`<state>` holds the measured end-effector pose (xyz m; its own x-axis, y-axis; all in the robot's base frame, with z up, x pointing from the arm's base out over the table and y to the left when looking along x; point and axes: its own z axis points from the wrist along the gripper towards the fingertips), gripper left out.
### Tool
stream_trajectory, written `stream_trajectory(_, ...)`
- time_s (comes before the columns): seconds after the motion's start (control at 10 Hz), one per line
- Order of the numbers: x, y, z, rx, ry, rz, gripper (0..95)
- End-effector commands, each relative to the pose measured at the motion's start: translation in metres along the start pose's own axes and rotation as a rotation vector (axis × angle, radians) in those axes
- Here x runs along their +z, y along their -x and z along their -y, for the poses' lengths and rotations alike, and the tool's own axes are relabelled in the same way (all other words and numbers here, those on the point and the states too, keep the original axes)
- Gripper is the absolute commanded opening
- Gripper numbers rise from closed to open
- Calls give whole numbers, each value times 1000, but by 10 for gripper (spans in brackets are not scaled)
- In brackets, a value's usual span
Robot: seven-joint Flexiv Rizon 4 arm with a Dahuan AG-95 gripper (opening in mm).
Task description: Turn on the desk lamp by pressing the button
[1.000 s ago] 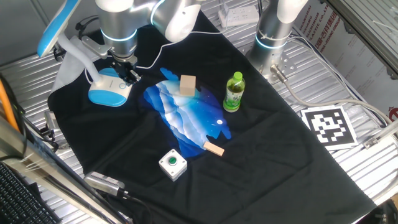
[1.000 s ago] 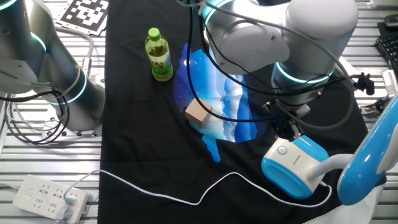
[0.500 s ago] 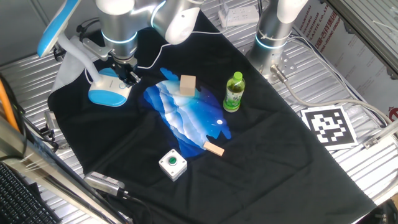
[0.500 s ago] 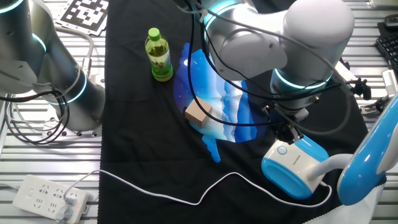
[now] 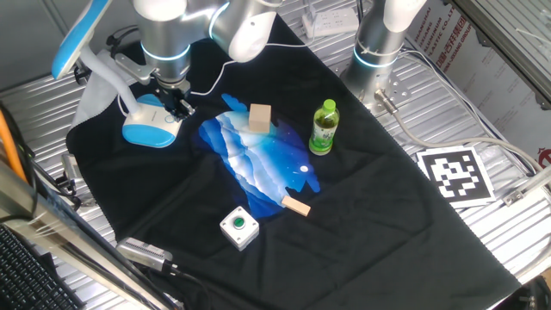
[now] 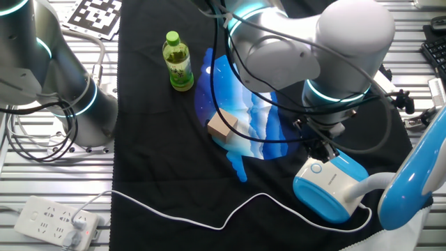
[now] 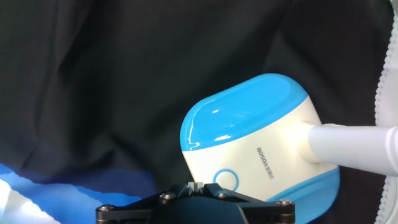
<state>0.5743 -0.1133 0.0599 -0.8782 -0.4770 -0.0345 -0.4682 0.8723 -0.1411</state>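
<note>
The desk lamp stands at the back left of the black cloth, with its blue-white oval base (image 5: 148, 126) (image 6: 329, 187) (image 7: 261, 143), white neck and long blue head (image 5: 77, 34). The button (image 7: 225, 178) is a small round blue-ringed spot on the white top of the base; it also shows in the other fixed view (image 6: 317, 168). My gripper (image 5: 181, 105) (image 6: 322, 151) (image 7: 196, 184) hangs just over the base's edge nearest the blue print. Its fingertips are pressed together, shut and empty, just beside the button.
On the cloth lie a green bottle (image 5: 323, 127), a wooden cube (image 5: 260, 118), a small wooden block (image 5: 296, 205) and a green button on a white box (image 5: 238, 227). A white cable (image 6: 209, 222) lies near the lamp, and a power strip (image 6: 52, 222) far from it. A second arm's base (image 5: 376, 52) stands behind.
The gripper has shifted slightly toward the lamp base over the last second. Nothing else has moved.
</note>
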Motion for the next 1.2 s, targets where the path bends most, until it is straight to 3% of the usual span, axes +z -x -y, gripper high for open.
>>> stream_trajectory(0.1, 2, 0, 1, -3, -2, 1, 0)
stream_trajectory(1.2, 6, -1, 13, -24, 7, 11, 0)
